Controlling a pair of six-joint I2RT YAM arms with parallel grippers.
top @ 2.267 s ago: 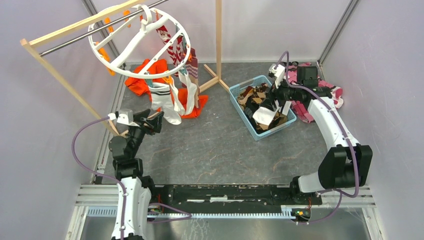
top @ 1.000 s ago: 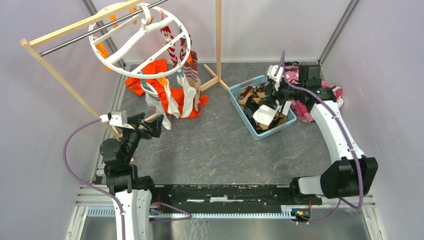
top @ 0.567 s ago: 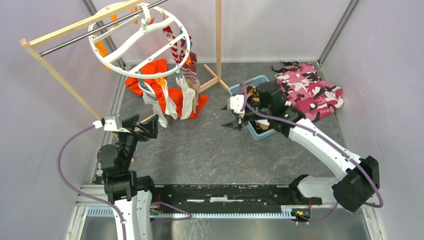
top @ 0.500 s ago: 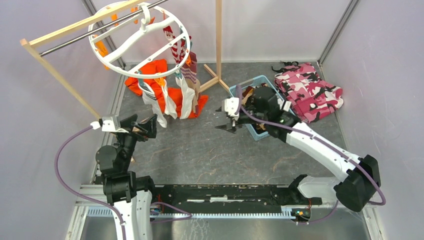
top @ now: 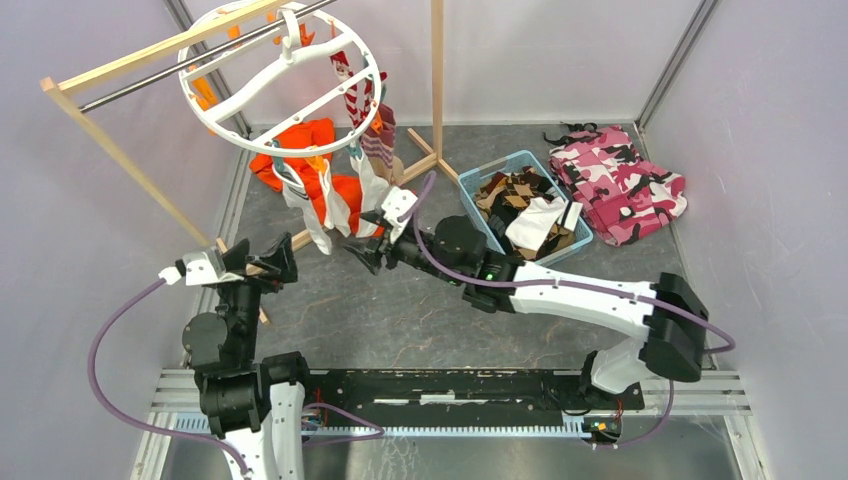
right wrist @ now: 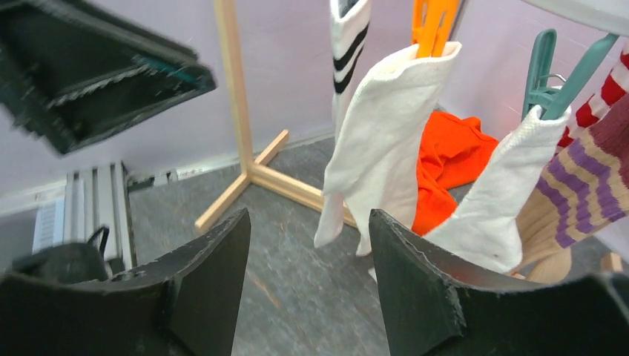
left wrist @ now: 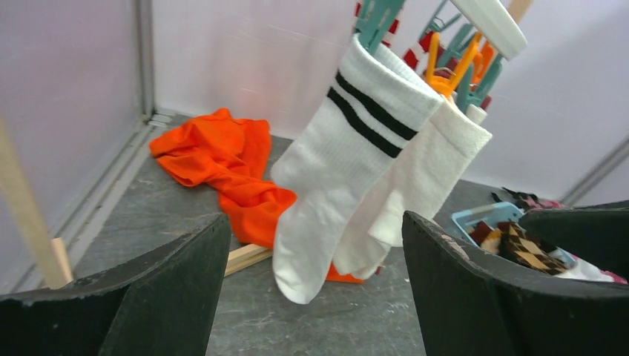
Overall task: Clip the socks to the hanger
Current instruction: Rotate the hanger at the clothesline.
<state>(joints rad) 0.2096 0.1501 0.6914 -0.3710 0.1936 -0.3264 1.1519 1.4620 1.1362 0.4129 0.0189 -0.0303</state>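
Observation:
The white round hanger [top: 281, 76] hangs from the rack bar at the back left. Several socks hang from its clips: a white sock with black stripes [top: 301, 196], a plain white sock [top: 374, 192], a red-and-white striped sock [top: 350, 96] and a purple-striped sock [top: 383, 136]. My left gripper [top: 264, 261] is open and empty, low and left of them; its view shows the black-striped sock [left wrist: 348, 156] ahead. My right gripper [top: 364, 250] is open and empty just below the white socks [right wrist: 386, 141]. More socks [top: 530, 215] lie in the blue basket.
The blue basket [top: 479, 221] stands right of centre. The pink camouflage cloth [top: 620, 180] lies at the back right. The orange garment [top: 300, 140] lies under the hanger. The wooden rack's post [top: 437, 80] and foot [right wrist: 252, 170] stand beside the socks.
My right arm has swung from the basket leftward to just below the hanging socks, empty. My left gripper has drawn back toward the near left. The ring has swayed slightly.

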